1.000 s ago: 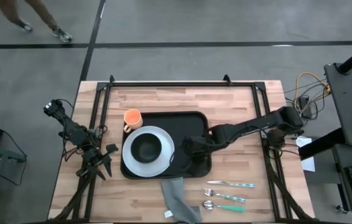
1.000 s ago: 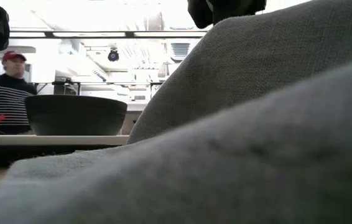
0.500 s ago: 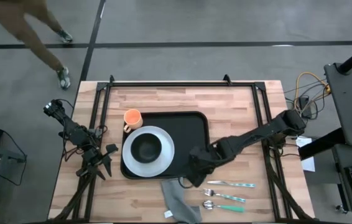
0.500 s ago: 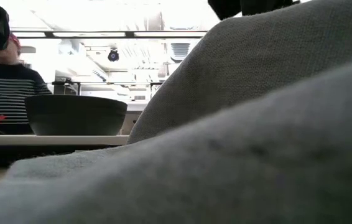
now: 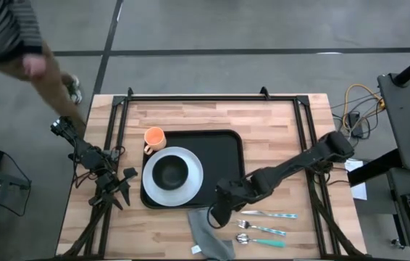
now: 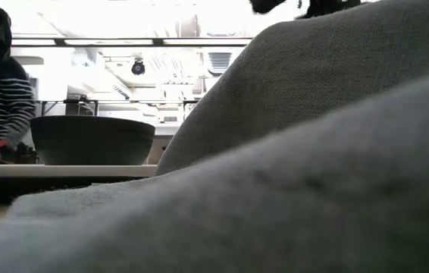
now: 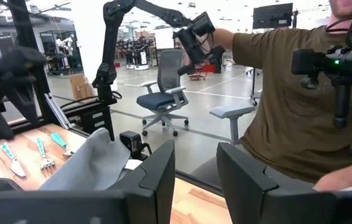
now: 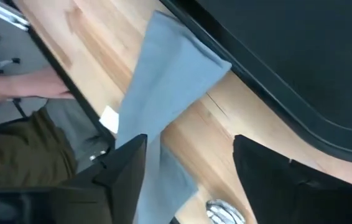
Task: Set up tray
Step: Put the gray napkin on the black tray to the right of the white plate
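Tray [image 5: 219,152] now clear of the right tool [image 5: 216,212], moved, spread, over the napkin [image 5: 208,232].

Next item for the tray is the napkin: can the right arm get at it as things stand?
Probably yes. The right tool hangs open just above the grey napkin, off the tray's near edge, with nothing between them. The cutlery lies apart to the side.

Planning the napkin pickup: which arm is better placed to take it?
The right. Its tool hangs open right over the grey napkin beside the tray; the left tool waits at the table's left edge, beyond the plate.
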You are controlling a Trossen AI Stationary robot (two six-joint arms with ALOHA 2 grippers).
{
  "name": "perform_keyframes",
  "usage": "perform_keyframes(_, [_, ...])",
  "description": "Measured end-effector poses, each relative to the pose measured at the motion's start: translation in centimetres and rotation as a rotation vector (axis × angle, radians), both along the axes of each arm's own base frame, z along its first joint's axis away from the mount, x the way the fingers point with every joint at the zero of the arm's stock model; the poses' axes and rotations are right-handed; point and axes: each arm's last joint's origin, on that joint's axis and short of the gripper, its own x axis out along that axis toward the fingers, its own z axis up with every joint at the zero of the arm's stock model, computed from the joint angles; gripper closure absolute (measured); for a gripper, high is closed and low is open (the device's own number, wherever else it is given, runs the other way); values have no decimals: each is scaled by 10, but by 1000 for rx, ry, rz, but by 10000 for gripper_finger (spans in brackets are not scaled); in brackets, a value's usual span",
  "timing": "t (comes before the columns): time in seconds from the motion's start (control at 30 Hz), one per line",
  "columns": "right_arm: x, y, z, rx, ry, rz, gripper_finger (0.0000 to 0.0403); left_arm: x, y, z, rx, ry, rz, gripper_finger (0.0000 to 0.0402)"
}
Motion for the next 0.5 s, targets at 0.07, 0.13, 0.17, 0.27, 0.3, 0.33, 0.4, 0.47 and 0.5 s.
perform_keyframes(0.07, [5, 3, -10, 3, 7, -7, 162, 0, 0, 0, 0, 0, 0, 301])
perform_keyframes(0.13, [8, 6, -16, 10, 10, -11, 151, 0, 0, 0, 0, 0, 0, 301])
perform_keyframes(0.17, [11, 7, -19, 16, 2, -14, 147, 0, 0, 0, 0, 0, 0, 301])
perform_keyframes(0.27, [15, 14, -28, 19, -5, -7, 141, 0, 0, 0, 0, 0, 0, 301])
perform_keyframes(0.3, [16, 16, -31, 24, -6, -5, 141, 0, 0, 0, 1, 1, 0, 301])
perform_keyframes(0.33, [17, 19, -34, 28, -8, -3, 141, 0, 0, 0, 1, 1, 0, 301])
perform_keyframes(0.4, [22, 25, -41, 50, -30, 0, 144, 0, 0, 0, 1, 1, 0, 301])
perform_keyframes(0.47, [28, 31, -47, 82, -55, 13, 147, 0, 0, 0, 1, 1, 0, 301])
perform_keyframes(0.5, [30, 33, -52, 90, -53, 17, 149, 0, 0, 0, 1, 1, 0, 301])
